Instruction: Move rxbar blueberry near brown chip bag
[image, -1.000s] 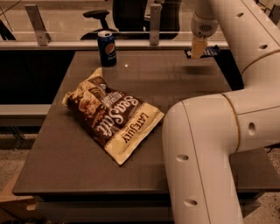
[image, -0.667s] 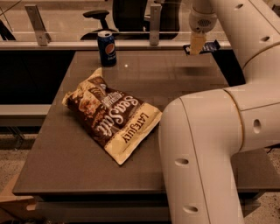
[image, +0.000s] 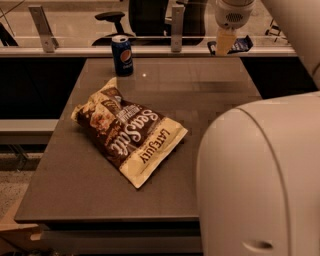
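The brown chip bag (image: 127, 132) lies flat on the left middle of the table, its "Sea Salt" script facing up. My gripper (image: 224, 48) hangs above the table's far right edge. It is shut on the rxbar blueberry (image: 242, 44), a small dark navy wrapper that sticks out on both sides of the cream fingers (image: 225, 39). The bar is held in the air, clear of the table and well to the right of and behind the chip bag.
A blue Pepsi can (image: 122, 55) stands upright at the table's (image: 210, 95) far left. My arm's large white body (image: 260, 175) fills the right foreground and hides the table's near right corner. A rail and office chairs stand behind the table.
My gripper has risen with the rxbar blueberry from just above the far right of the table up toward the back edge. The chip bag and can have not moved.
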